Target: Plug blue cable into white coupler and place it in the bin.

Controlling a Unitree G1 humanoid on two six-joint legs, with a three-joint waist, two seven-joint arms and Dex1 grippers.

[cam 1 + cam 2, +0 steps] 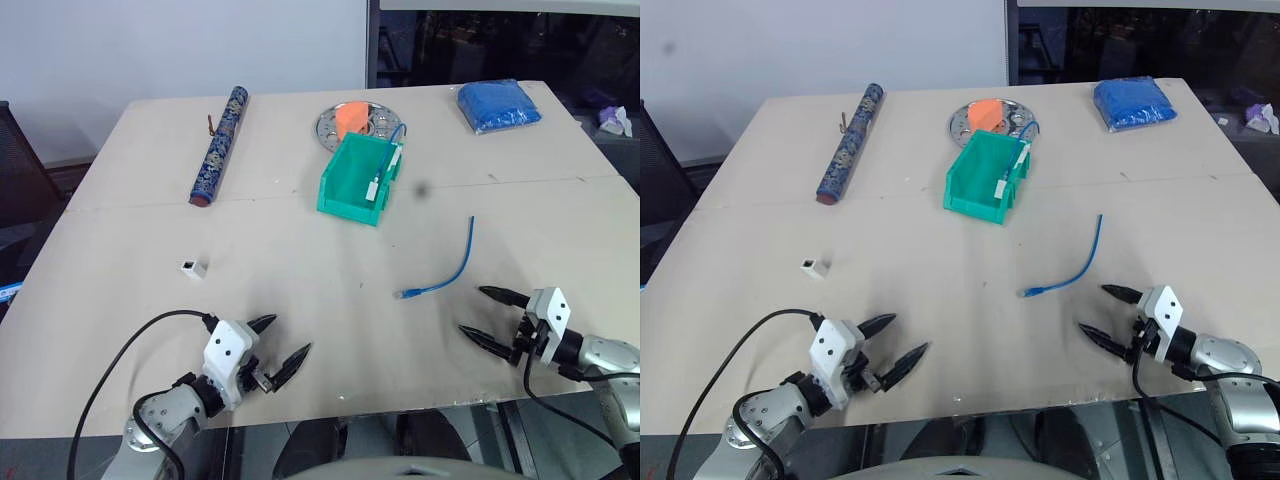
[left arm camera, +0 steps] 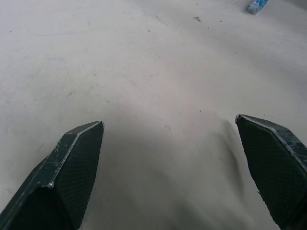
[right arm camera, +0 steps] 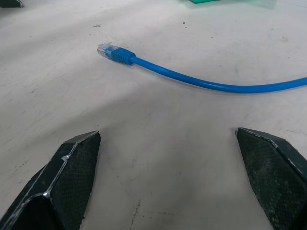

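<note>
Fingers of both grippers stand wide apart, nothing between them, low over the table near its front edge. Left gripper points toward the table's middle; right gripper points inward toward the blue cable.

Right wrist view: the cable's clear plug lies just ahead of the fingers, the cord curving off past the far finger, apart from both. Left wrist view: bare tabletop ahead of the left fingers, with the plug end a small blue speck at the far corner.

Head views add what the wrist cameras miss. White coupler sits alone ahead of the left gripper and a little to its outer side, well apart from the cable. Farther back, green bin stands open-topped, already holding a blue cord with a white piece against its right wall. Behind it, touching or nearly so, a round metal plate with an orange object. Patterned roll lies far left, folded blue cloth far right.
</note>
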